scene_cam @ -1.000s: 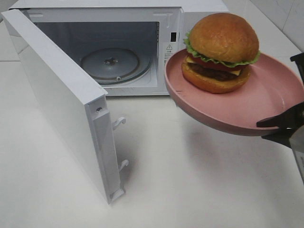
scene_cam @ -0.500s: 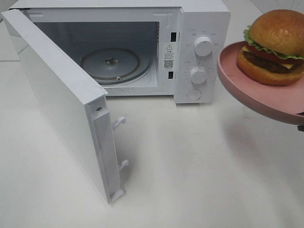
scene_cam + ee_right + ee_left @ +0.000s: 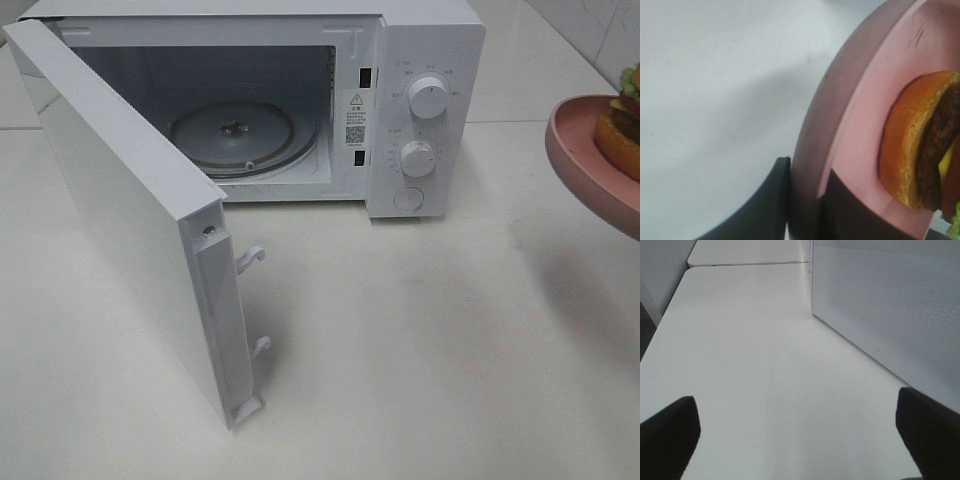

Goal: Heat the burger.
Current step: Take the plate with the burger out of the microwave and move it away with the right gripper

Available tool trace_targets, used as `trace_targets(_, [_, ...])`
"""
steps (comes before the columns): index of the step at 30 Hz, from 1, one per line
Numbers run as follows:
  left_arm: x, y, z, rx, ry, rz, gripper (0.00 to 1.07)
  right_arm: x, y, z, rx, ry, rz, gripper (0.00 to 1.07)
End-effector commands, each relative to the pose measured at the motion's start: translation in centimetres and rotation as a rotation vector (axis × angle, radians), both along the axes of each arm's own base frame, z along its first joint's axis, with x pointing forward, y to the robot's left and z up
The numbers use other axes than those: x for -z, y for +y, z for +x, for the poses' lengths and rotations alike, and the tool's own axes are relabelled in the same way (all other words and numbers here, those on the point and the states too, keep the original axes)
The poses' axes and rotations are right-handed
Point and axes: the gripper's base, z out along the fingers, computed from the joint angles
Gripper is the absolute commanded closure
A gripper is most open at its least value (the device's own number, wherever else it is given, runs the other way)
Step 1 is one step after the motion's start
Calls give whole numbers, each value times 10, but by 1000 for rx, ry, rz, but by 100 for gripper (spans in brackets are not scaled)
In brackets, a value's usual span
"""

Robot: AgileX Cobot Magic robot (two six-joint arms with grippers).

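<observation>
Step in hand: transport of the burger (image 3: 920,150) on its pink plate (image 3: 840,125) away from the microwave (image 3: 420,60). Not loaded yet.

Right hand (image 3: 802,200): jaws pinched on the plate rim, one finger under the rim, one on the inner face, per the right wrist view. Plate is carried in the air, clear of the desk (image 3: 400,350). The burger sits on the plate, which the exterior view shows only as a sliver at the right frame edge, to the right of the microwave and well apart from the cavity. Plate looks tilted there, but most of it is cut off, so the tilt angle can't be judged.

Left hand (image 3: 800,440): fingers spread wide, holding nothing, low over the desk beside the microwave door (image 3: 130,210).

Microwave state: door swung fully open to the left, cavity empty, glass turntable (image 3: 232,133) exposed.

Next move needs:
- carry the plate further right, away from the microwave
- level the plate so the burger doesn't slide
- left hand is well placed to push the door shut after
</observation>
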Motion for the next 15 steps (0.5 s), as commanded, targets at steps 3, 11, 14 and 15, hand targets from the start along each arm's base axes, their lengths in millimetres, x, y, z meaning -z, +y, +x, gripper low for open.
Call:
trace_targets(3, [1, 0, -2, -1, -9, -4, 7, -10, -10, 4, 131, -92, 5, 107])
trace_targets(11, [1, 0, -2, -1, -9, -4, 7, -11, -20, 4, 328, -111, 68, 107])
trace_targets(14, [1, 0, -2, -1, -9, -4, 7, -7, -21, 5, 373, -88, 36, 107])
trace_targets(15, [1, 0, -2, -1, -9, -4, 7, -7, -21, 5, 373, -88, 36, 107])
